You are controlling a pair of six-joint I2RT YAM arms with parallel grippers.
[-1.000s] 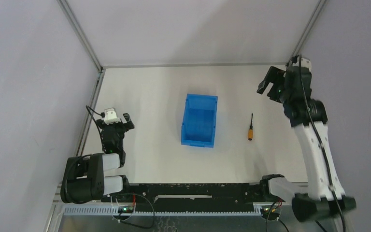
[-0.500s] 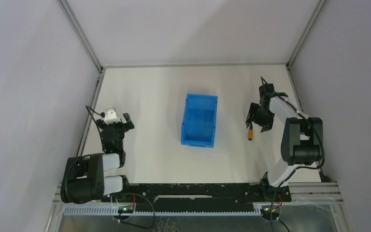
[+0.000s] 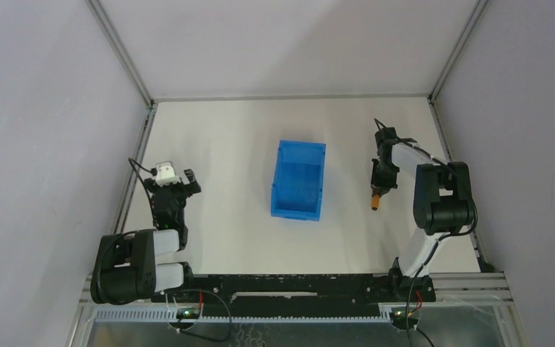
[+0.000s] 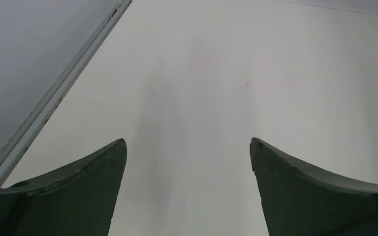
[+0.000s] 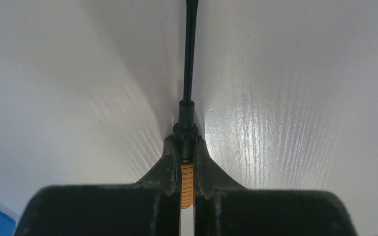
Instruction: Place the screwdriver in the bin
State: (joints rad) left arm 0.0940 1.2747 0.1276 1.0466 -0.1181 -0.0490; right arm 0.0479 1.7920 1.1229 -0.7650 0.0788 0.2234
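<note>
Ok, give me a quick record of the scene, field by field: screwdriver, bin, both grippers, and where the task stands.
screwdriver: on the table, right of the bin, apart from it
bin: blue, upright, mid-table, nothing seen inside
right gripper: shut on the screwdriver's orange handle
left gripper: open, nothing between its fingers, near the table's left edge
task stage: screwdriver gripped, not yet in the bin

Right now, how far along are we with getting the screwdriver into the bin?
Done: the right gripper is shut on the screwdriver at its orange handle. In hand: the grasp, with the screwdriver on the table, right of the bin. Left: lift, carry over the empty bin, release.
</note>
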